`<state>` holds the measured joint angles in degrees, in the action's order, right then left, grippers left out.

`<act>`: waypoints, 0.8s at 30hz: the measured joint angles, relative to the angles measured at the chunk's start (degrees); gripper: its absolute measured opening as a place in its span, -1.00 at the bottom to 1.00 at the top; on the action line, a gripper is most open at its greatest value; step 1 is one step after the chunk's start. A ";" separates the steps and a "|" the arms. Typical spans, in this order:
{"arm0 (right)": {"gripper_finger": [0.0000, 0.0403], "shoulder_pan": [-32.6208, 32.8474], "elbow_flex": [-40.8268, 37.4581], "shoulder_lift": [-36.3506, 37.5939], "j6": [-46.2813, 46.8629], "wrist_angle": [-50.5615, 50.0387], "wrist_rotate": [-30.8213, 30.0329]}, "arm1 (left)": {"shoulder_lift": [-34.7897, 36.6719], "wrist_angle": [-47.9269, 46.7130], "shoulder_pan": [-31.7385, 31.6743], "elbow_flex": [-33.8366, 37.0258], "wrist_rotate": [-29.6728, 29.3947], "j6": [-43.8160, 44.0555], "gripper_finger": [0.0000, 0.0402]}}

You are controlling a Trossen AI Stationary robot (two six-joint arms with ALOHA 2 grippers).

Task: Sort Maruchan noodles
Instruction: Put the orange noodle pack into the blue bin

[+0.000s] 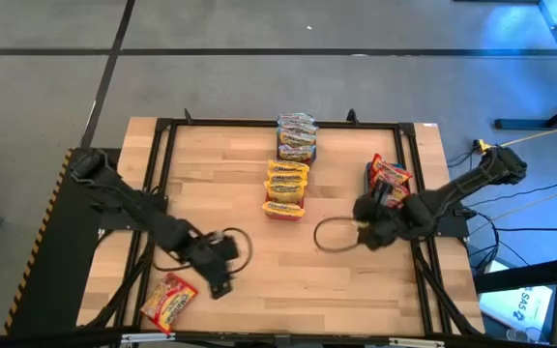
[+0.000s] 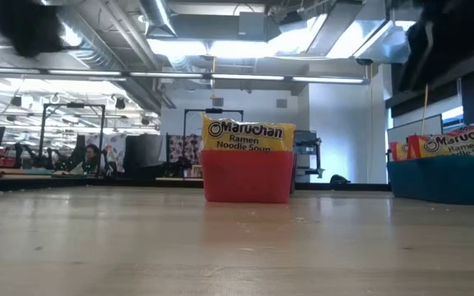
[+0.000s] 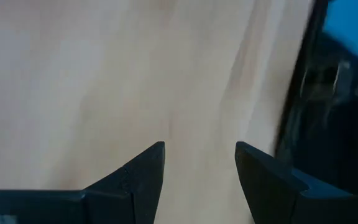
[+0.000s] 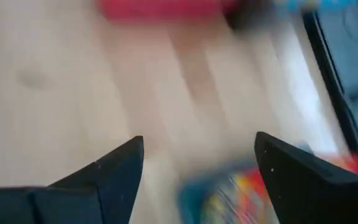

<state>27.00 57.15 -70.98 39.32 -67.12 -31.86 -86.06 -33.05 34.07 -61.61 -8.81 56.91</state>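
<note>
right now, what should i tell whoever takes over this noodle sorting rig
Left gripper: open, empty, well above bare wood near the table's front left.
Right gripper: open, empty, over the table's right side beside the packets there.
Noodles: a row of packets stands at the table's back centre, with a Maruchan packet upright in the red bin. More packets sit in the dark blue bin on the right. One loose packet lies flat at the front left corner.
Done: most packets are binned.
Left: the loose front-left packet is not yet picked up; the left gripper is nearest.
</note>
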 joint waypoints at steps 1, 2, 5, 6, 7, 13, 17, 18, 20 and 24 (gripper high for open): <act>0.39 1.74 -0.61 -0.02 -0.67 3.63 -1.56 | 0.85 -4.12 1.34 -0.27 2.67 5.43 -0.04; 0.39 3.33 -1.42 -0.13 -1.53 8.34 -3.10 | 1.53 -7.46 2.86 -0.32 4.95 10.75 -0.04; 0.39 7.41 -4.31 -0.31 -6.67 21.94 -6.16 | 2.06 -13.08 8.40 0.10 11.92 21.70 -0.04; 0.39 8.50 -5.41 -0.43 -8.57 26.40 -7.03 | 1.99 -13.93 10.57 0.66 14.18 23.76 -0.04; 0.39 9.69 -6.55 -0.46 -10.47 30.37 -7.95 | 1.63 -14.24 12.81 1.22 16.14 25.24 -0.04; 0.39 13.88 -13.66 -0.44 -17.68 50.16 -11.53 | -2.21 -13.82 21.02 2.70 28.29 35.81 -0.04; 0.39 13.92 -15.80 -0.44 -17.81 53.88 -11.01 | -5.37 -12.41 23.32 2.70 29.83 35.66 -0.04; 0.39 13.88 -16.04 -0.44 -17.14 54.07 -11.08 | -6.13 -11.13 23.33 2.73 29.24 35.09 -0.04; 0.39 13.86 -16.29 -0.44 -16.67 54.08 -11.61 | -7.33 -7.62 22.67 2.74 26.68 33.45 -0.04; 0.39 13.86 -16.31 -0.44 -16.44 54.17 -11.83 | -9.60 -3.32 20.10 2.74 23.03 30.81 -0.04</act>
<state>40.86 40.84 -71.42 22.88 -12.95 -43.69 -95.66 -36.38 54.18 -58.87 14.22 87.72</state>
